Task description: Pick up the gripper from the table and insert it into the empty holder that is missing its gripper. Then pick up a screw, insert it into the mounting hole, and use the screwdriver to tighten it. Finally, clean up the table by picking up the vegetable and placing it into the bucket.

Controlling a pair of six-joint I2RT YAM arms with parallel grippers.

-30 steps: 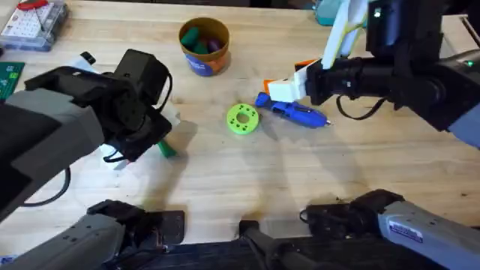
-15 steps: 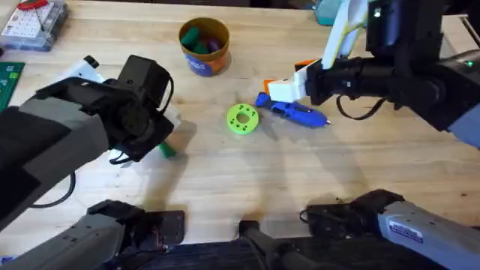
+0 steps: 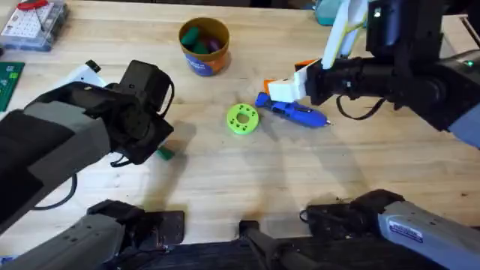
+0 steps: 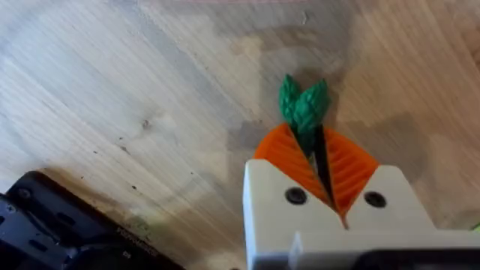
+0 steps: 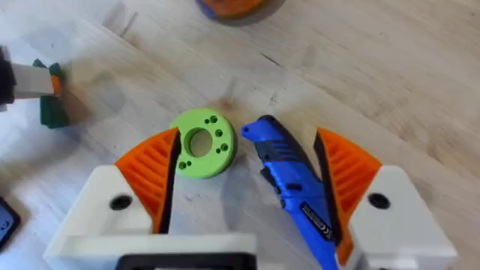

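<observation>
The vegetable (image 4: 303, 105), a small dark green bundle, is pinched between the orange pads of my left gripper (image 4: 316, 150), which is shut on it just above the wood. From overhead its green end (image 3: 165, 153) pokes out under the left wrist. The yellow-orange bucket (image 3: 204, 45) stands at the back, with green and purple pieces inside. My right gripper (image 5: 247, 180) is open, low over the table. The blue screwdriver (image 5: 292, 180) lies between its fingers, and the lime-green disc (image 5: 201, 142) is beside the other finger.
A clear parts box (image 3: 30, 22) sits at the far left corner, and a green board (image 3: 7, 79) at the left edge. A white part (image 3: 86, 73) shows behind the left arm. Bare wood spans the middle and front of the table.
The left wrist has shifted slightly right and toward the front, keeping the vegetable in its pads. The right arm, screwdriver and disc have not moved.
</observation>
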